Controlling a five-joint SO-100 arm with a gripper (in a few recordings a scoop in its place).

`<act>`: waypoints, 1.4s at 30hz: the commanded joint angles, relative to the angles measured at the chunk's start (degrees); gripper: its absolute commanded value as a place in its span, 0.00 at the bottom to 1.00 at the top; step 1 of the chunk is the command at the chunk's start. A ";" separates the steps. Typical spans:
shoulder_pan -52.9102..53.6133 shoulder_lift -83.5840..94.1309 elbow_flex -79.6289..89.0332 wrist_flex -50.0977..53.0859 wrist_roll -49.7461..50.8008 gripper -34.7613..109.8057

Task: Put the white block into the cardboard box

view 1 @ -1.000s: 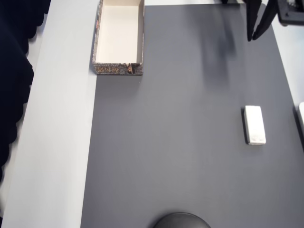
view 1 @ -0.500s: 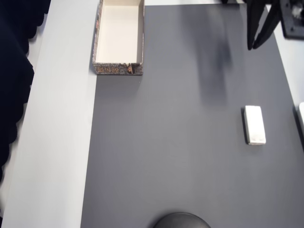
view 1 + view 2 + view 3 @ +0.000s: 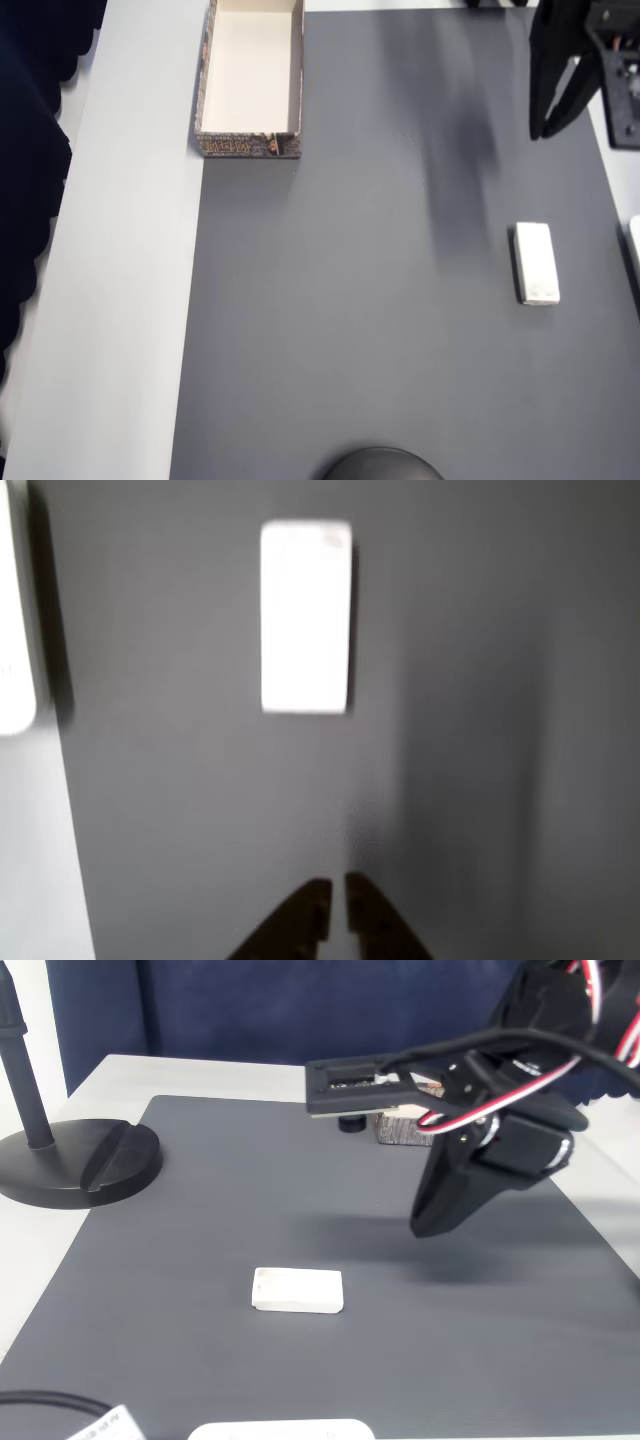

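Note:
The white block [image 3: 536, 263] lies flat on the grey mat at the right of the overhead view, with nothing touching it. It also shows in the wrist view [image 3: 305, 615] and the fixed view [image 3: 297, 1290]. My gripper [image 3: 544, 132] hovers above the mat, a good way short of the block, its black fingers pressed together and holding nothing. In the wrist view the fingertips [image 3: 338, 890] point at the block ahead. The cardboard box [image 3: 245, 146] stands empty at the top left of the overhead view, far from the gripper. In the fixed view my arm partly hides its speckled wall [image 3: 398, 1132].
A grey mat [image 3: 350, 300] covers the table's middle, with pale table [image 3: 120, 300] to its left. A black round stand base [image 3: 75, 1160] sits at the mat's edge. A white rounded object lies partly in view at the overhead view's right edge, apart from the block.
My gripper has come down the overhead picture and slightly right, closer to the white block. Block and box have not moved.

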 commanded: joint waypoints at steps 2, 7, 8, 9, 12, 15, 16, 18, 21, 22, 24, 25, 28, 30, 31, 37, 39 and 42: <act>1.67 -5.19 -15.56 7.73 4.13 0.23; 1.58 -10.72 -21.71 10.55 5.01 0.23; 1.49 -11.43 -22.41 10.55 5.01 0.23; 1.41 -12.13 -23.29 10.55 5.10 0.23; 1.14 -14.41 -25.84 10.55 5.10 0.23; 0.79 -17.23 -28.12 10.55 5.01 0.23; 0.62 -18.19 -29.09 10.55 5.01 0.23; 0.53 -20.13 -31.11 10.46 5.01 0.23; 0.62 -22.59 -34.01 10.46 5.01 0.23; 0.62 -23.47 -34.98 10.46 4.66 0.23; 0.70 -25.22 -36.65 10.28 4.66 0.23; 0.88 -26.02 -37.35 10.20 4.83 0.23; 1.05 -28.13 -39.46 10.37 4.83 0.23; 1.14 -29.09 -40.61 10.37 4.66 0.23; 1.23 -29.36 -40.96 10.37 4.66 0.23; 1.23 -31.38 -42.98 10.46 4.83 0.23; 1.23 -31.73 -43.86 10.46 4.83 0.23; 1.14 -31.99 -44.21 10.46 4.75 0.23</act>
